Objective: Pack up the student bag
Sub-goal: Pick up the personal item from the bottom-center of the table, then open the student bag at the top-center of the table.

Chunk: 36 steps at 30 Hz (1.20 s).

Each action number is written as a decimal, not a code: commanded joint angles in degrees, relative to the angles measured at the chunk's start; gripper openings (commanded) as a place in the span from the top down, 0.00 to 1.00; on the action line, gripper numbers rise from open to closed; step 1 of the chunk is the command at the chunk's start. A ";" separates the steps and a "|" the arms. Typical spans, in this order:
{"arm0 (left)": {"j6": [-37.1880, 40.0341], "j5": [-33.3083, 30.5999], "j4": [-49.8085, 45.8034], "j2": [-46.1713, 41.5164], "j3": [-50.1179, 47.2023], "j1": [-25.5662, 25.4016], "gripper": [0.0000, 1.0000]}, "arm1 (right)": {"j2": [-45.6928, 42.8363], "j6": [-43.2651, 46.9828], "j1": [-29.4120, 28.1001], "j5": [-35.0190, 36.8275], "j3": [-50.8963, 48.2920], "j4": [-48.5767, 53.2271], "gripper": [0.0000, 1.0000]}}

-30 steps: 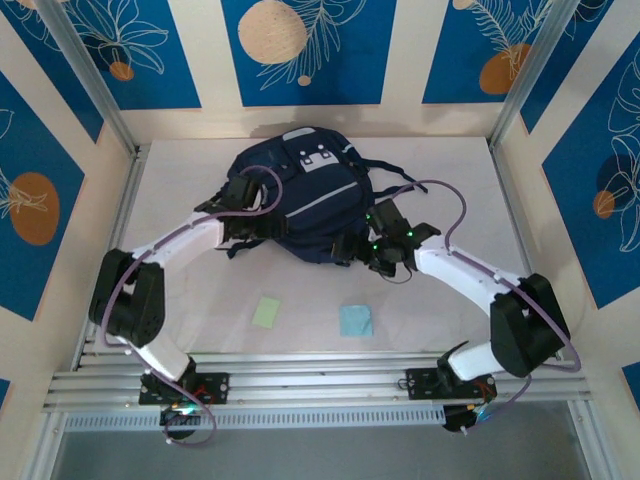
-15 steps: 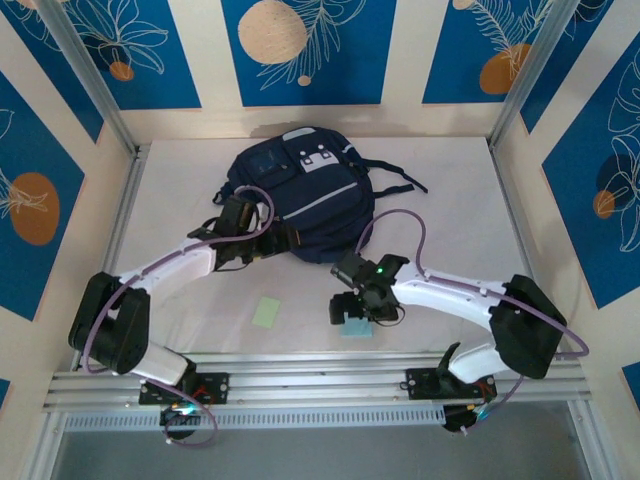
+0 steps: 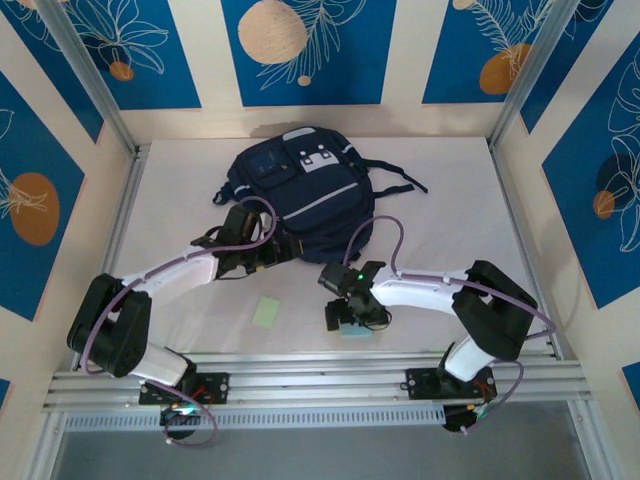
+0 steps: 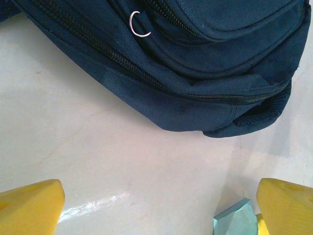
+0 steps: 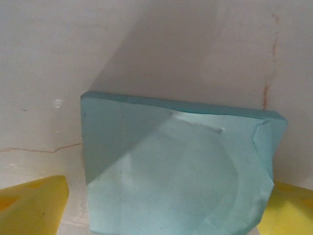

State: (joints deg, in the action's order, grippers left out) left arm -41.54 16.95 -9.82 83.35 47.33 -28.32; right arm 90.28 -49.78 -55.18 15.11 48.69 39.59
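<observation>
The student bag point(image 3: 300, 185) lies flat at the back middle of the table, dark navy with a white-grey patch. Its zipped lower edge point(image 4: 195, 63) fills the top of the left wrist view. My left gripper point(image 3: 272, 250) hovers just off the bag's near-left edge, open point(image 4: 159, 210), with bare table between its yellow fingertips point(image 4: 29, 205). My right gripper point(image 3: 345, 312) is low over a light blue note pad point(image 5: 181, 171) and is open point(image 5: 161, 210). Its yellow fingertips point(image 5: 32, 203) stand either side of the pad, with a gap on the left.
A pale green note pad point(image 3: 266, 312) lies flat left of the blue pad point(image 3: 352, 329). A corner of the blue pad point(image 4: 234, 223) shows by my left gripper's right finger. Metal rails point(image 3: 320, 385) run along the near edge, and patterned walls close in the other sides.
The right gripper has left the bag's near edge. The right arm swung down and toward me onto the blue pad. The left gripper drew back slightly and opened fully.
</observation>
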 commanded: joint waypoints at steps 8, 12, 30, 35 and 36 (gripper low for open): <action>-0.30 -0.51 0.07 -1.46 0.32 -0.89 0.01 | 2.14 -1.72 1.06 -0.19 -1.93 -1.14 0.36; 2.07 -1.69 -3.10 -0.70 3.19 -1.12 0.01 | 0.88 -1.39 2.55 -0.79 -0.96 0.22 0.38; 38.49 -20.54 -24.99 20.75 38.27 -7.49 0.12 | -9.09 11.88 34.04 -13.97 10.88 -0.55 0.44; 44.29 -22.13 -21.86 28.25 43.91 -11.15 0.14 | -7.85 12.41 40.92 -17.56 12.22 -1.70 0.44; 44.96 -22.41 -21.44 29.36 45.00 -11.52 0.14 | -7.90 12.53 41.88 -18.05 12.14 -1.88 0.44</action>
State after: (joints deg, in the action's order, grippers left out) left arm -2.57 -3.36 -30.94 110.19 89.08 -38.30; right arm 81.67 -38.92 -15.31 1.41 59.70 37.89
